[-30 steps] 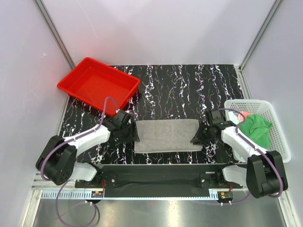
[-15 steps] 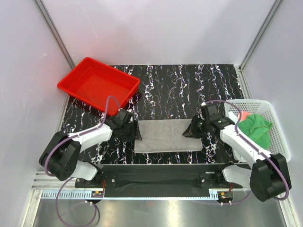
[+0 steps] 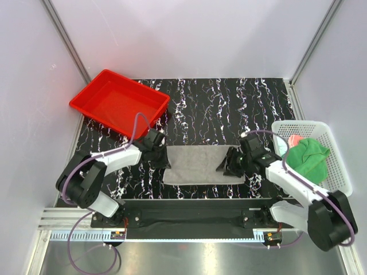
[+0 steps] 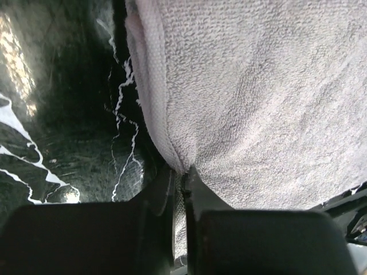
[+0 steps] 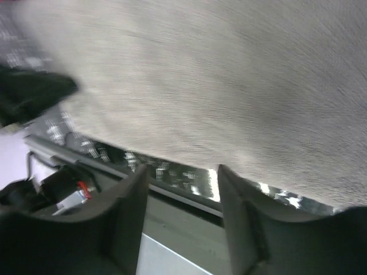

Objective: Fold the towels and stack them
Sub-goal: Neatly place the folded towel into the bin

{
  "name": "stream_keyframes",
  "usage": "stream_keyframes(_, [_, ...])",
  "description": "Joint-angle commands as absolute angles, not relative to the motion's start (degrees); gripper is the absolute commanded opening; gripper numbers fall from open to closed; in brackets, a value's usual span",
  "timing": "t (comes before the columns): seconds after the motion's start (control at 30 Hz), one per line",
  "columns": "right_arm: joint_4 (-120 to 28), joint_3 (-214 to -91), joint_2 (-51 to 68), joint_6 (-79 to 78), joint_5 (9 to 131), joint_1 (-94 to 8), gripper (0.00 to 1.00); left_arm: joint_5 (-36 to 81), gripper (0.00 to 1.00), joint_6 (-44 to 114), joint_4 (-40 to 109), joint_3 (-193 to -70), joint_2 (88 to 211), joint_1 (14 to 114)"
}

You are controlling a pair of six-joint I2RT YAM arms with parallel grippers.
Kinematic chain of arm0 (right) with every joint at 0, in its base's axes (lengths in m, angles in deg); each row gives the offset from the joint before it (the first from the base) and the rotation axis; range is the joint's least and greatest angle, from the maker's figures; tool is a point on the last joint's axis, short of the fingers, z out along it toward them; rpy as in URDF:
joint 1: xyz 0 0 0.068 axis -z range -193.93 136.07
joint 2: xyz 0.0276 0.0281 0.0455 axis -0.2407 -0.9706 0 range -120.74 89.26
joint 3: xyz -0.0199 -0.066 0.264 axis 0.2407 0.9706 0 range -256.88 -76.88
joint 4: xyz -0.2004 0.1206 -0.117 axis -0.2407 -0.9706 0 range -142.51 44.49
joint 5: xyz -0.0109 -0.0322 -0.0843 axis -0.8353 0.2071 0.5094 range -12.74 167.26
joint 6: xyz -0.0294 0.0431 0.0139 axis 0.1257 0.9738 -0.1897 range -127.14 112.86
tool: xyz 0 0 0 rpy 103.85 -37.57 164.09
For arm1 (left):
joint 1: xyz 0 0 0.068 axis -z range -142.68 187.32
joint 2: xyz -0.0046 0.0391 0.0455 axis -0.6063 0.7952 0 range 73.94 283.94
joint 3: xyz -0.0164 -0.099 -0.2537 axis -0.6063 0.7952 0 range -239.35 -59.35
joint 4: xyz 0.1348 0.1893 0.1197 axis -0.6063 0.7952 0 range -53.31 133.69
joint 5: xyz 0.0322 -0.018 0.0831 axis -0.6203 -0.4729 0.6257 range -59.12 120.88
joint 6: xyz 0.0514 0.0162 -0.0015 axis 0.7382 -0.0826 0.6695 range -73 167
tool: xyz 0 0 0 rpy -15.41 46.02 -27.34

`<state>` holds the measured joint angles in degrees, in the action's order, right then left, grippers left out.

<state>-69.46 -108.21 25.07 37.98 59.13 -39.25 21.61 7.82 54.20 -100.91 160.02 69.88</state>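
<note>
1. Top external view puts the grey towel (image 3: 198, 163) nearest us, lying flat in the lower centre of the frame on the black marbled table (image 3: 218, 103), close to its near edge.
2. At the towel's left edge sits the left gripper (image 3: 163, 157). The left wrist view shows its jaws together, pinching a fold of the hem between them.
3. At the towel's right edge the right gripper (image 3: 225, 165) hangs low. In the right wrist view its jaws stand apart with nothing between them. That picture is blurred, so we cannot tell whether they touch the cloth.
4. We judge the step in hand to be taking the folded towel by its left end to move it to the red tray. To do it well, we want the right jaws to keep clear of the hem opposite the left grip. The left jaws should go deep enough to catch every layer before the left arm lifts.
5. We should then raise the towel evenly, keep its layers together, and lay it flat in the tray so no crease is trapped.
6. Farther off, at the right of the frame, the white mesh basket (image 3: 339, 175) holds the green towel (image 3: 309, 156). A bit of the salmon-pink towel (image 3: 295, 139) shows behind it.
7. Farthest, in the upper left, the red tray (image 3: 86, 102) stands well apart from the grey towel.
</note>
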Motion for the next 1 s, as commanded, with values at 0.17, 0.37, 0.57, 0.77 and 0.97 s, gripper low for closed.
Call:
stream_keyframes(0.17, [-73.36, -117.74, 34.5, 36.8, 60.47, -39.77, 1.0, 25.34, 0.0, 13.07, 63.57, -110.14, 161.12, 70.02])
stream_keyframes(0.37, [-76.09, -119.68, 36.43, 35.4, 62.32, -39.77, 1.0, 30.71, 0.0, 17.89, 72.18, -116.47, 159.28, 69.93])
stream_keyframes(0.57, [-76.97, -121.17, 37.66, 34.08, 64.16, -39.77, 1.0, 39.75, 0.0, 22.81, 81.5, -124.73, 160.07, 69.93])
stream_keyframes(0.77, [-76.98, -122.67, 36.7, 32.67, 64.17, -39.85, 1.0, 47.75, 0.0, 32.29, 84.14, -131.84, 158.22, 70.02])
stream_keyframes(0.97, [-74.52, -122.4, 34.94, 32.41, 64.17, -39.68, 1.0, 57.77, 0.0, 42.93, 85.21, -140.55, 162.43, 68.36])
